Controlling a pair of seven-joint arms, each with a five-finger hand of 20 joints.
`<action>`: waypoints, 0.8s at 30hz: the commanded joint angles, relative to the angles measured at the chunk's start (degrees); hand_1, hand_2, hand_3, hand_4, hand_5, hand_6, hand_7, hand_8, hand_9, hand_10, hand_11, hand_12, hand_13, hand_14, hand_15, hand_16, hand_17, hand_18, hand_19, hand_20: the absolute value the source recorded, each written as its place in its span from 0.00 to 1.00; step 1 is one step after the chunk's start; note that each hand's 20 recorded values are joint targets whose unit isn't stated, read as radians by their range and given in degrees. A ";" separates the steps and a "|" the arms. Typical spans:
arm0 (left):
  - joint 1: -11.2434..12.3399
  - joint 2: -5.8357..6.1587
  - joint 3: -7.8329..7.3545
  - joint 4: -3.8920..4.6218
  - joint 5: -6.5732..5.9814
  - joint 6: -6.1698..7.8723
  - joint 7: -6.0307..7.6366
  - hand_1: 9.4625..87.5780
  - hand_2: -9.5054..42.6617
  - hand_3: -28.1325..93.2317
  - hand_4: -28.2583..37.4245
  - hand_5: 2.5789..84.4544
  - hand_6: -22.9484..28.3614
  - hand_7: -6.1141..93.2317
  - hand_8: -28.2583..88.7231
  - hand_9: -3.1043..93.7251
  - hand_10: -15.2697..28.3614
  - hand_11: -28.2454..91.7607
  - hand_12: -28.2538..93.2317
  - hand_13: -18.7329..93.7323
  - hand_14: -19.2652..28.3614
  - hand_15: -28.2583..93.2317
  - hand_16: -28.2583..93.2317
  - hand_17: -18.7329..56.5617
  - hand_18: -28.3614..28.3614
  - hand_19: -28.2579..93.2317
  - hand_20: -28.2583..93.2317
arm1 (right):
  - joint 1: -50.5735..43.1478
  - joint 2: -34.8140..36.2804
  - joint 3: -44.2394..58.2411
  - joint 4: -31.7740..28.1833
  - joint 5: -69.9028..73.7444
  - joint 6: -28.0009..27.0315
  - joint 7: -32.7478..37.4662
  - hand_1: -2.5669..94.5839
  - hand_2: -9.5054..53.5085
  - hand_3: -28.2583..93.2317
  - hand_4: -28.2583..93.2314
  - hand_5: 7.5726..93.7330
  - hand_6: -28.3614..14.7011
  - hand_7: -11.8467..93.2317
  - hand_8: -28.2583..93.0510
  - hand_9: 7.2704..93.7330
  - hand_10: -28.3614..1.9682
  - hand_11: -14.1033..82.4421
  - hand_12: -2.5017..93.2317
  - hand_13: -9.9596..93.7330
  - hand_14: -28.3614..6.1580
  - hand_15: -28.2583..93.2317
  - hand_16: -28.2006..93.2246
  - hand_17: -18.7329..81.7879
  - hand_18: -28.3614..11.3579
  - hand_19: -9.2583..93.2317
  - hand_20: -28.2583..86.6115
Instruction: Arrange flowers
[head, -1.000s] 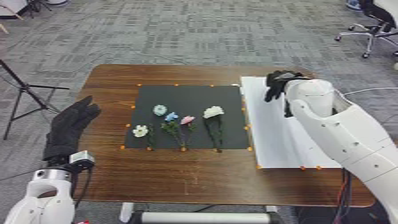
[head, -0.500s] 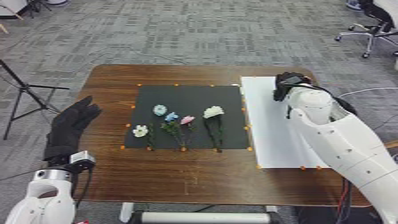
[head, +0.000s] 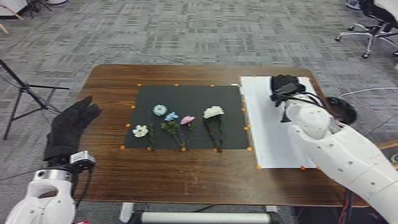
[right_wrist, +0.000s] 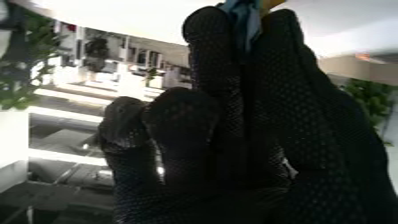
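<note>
1. Head view, the table: a brown wooden table (head: 191, 185) with a black mat (head: 182, 95) on its middle and a white sheet (head: 271, 155) just beside the mat on the right. Small orange markers (head: 250, 149) dot the borders of both.

2. Head view, the flowers: five lie on the black mat. From left to right they are a small white flower (head: 140, 131), a pale blue flower (head: 160, 110), a smaller blue flower (head: 171, 116), a pink flower (head: 187, 120) and a large white flower (head: 213, 112). The large white one has its bloom toward the far side and its dark stem toward the near side.

3. Head view, the hands: the left hand (head: 71, 125), in a black glove, is at the table's left edge, well apart from the flowers. It is released, its fingers straight. The right hand (head: 285, 85), also gloved in black, is over the far part of the white sheet, to the right of the mat.

4. Right wrist view: the right hand (right_wrist: 222, 195) is close up, its black glove textured. At its far end is a bit of something blue (right_wrist: 244, 17) with yellow beside it, too little to name. The hand is closed; whether it is grasping this cannot be told. Green leaves (right_wrist: 369, 94) appear in the background.
</note>
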 joint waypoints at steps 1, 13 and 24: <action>0.77 0.54 -0.82 -0.45 -0.10 -0.67 -0.46 0.16 0.10 0.83 0.00 0.51 0.46 0.18 0.18 0.49 0.65 0.38 0.34 0.48 0.77 0.39 0.26 0.27 0.74 0.31 0.37 | -8.10 7.27 5.58 -17.96 8.91 4.55 4.23 0.64 0.00 0.69 0.09 0.81 0.69 0.31 0.30 0.93 0.61 0.29 0.37 0.85 0.61 0.77 0.54 0.60 0.13 0.92 0.77; 0.47 0.99 -0.78 -0.66 0.38 -1.36 -0.70 0.16 0.09 0.83 0.00 0.51 0.46 0.18 0.18 0.49 0.65 0.38 0.34 0.48 0.77 0.39 0.26 0.27 0.74 0.31 0.37 | -16.02 4.58 6.93 -26.34 10.59 4.26 4.87 0.65 0.00 0.69 0.09 0.83 0.68 0.30 0.30 0.94 0.59 0.29 0.36 0.85 0.61 0.77 0.54 0.60 0.12 0.93 0.76; -0.02 0.83 0.04 -0.53 0.29 -1.32 -0.64 0.16 0.09 0.83 0.00 0.51 0.46 0.18 0.18 0.49 0.65 0.38 0.34 0.48 0.77 0.39 0.26 0.27 0.74 0.31 0.37 | -16.82 2.34 5.08 -27.93 10.16 3.86 3.85 0.65 0.00 0.68 0.10 0.83 0.68 0.29 0.30 0.94 0.58 0.29 0.36 0.86 0.60 0.76 0.54 0.60 0.12 0.93 0.76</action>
